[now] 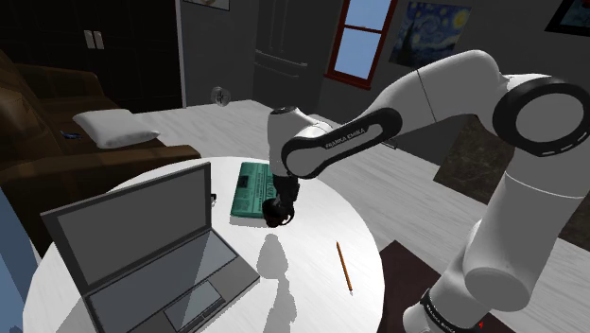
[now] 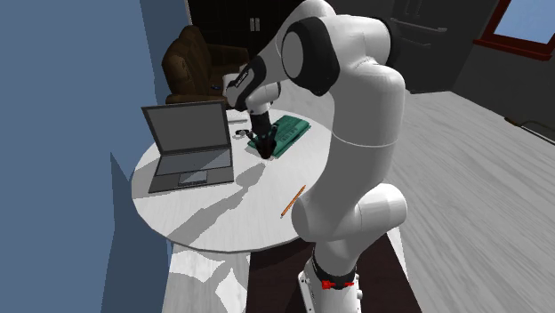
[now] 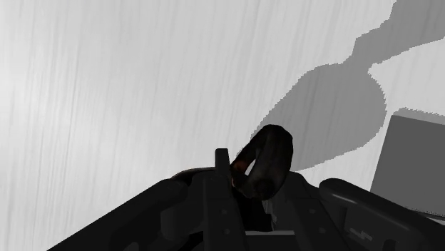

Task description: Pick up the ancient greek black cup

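My black gripper (image 1: 281, 201) is shut on a small black cup (image 1: 275, 214) and holds it in the air above the round white table (image 1: 312, 303). The cup's shadow lies on the tabletop below it, apart from the cup. In the second exterior view the cup (image 2: 265, 148) hangs under the gripper (image 2: 262, 138), just in front of the green book. In the wrist view the cup's dark looped handle (image 3: 269, 161) sticks out past the fingers (image 3: 222, 171), which clasp the body; most of the cup is hidden behind them.
An open grey laptop (image 1: 142, 248) stands on the table at the shoulder view's left. A green book (image 1: 250, 189) lies just behind the gripper, and an orange pencil (image 1: 344, 266) lies to its right. A brown sofa with a white pillow (image 1: 113, 127) stands beyond the table.
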